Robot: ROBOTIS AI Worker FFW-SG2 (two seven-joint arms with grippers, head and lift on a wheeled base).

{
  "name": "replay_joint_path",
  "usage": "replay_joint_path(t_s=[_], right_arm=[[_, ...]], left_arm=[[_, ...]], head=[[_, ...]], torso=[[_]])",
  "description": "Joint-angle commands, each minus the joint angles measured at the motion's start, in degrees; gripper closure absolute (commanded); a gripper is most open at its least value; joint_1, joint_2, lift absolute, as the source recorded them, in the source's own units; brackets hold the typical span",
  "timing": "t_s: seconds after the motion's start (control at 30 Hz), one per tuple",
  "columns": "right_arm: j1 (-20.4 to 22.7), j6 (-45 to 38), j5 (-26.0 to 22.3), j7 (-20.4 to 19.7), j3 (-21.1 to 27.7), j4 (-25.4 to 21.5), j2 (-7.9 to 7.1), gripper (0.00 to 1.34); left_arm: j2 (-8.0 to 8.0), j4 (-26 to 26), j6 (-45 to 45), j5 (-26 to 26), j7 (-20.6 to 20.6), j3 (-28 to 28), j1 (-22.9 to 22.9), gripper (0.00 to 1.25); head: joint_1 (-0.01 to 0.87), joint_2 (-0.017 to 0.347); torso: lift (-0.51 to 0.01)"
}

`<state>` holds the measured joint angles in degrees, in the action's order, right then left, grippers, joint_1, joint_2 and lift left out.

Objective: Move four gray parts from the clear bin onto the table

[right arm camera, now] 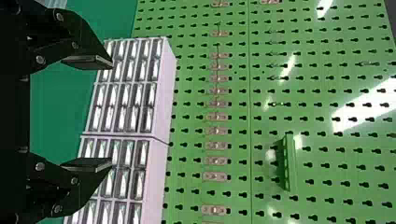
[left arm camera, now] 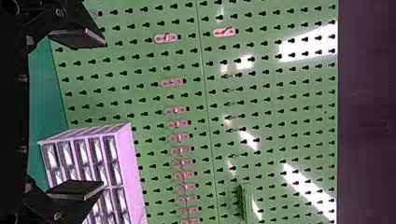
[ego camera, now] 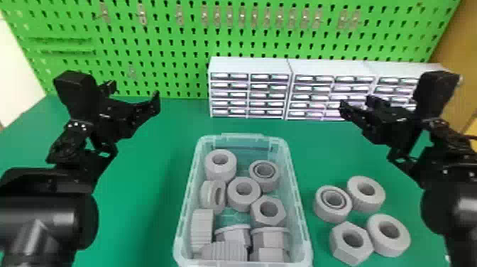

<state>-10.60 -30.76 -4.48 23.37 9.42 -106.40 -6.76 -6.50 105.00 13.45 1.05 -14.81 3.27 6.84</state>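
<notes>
The bin (ego camera: 180,245), clear and open-topped, sits upright on the green table (ego camera: 149,213). In it, gray parts lie crowded: at the back, a plain ring (ego camera: 211,169) and a grooved ring (ego camera: 264,184), holes up; between them and the front, a tilted ring (ego camera: 207,195), a thick ring (ego camera: 234,202) and a hex nut (ego camera: 259,220); in front, ribbed and flanged pieces on their sides. Four more lie clustered right of the bin, holes up: grooved (ego camera: 333,214), round (ego camera: 377,194), six-sided (ego camera: 337,245) and round again (ego camera: 401,239).

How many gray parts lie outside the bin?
4, right of the bin: grooved ring and plain ring behind, hex nut and another ring in front. The right arm may hide more.
</notes>
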Motion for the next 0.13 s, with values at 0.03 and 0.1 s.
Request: replay_joint_path(t_s=[0.03,0.1], right_arm=[[0.0,0.0,0.0,0.0,-0.1,0.1,0.17,0.52],[0.0,0.0,0.0,0.0,-0.3,0.0,0.08,0.52]], left_arm=[[0.00,0.0,0.0,0.0,0.0,-0.1,-0.2,0.20],[0.00,-0.1,0.0,-0.1,0.0,-0.4,-0.1,0.21]], head=[[0.678,0.034],[0.678,0.034]], torso=[[-0.050],[-0.050]])
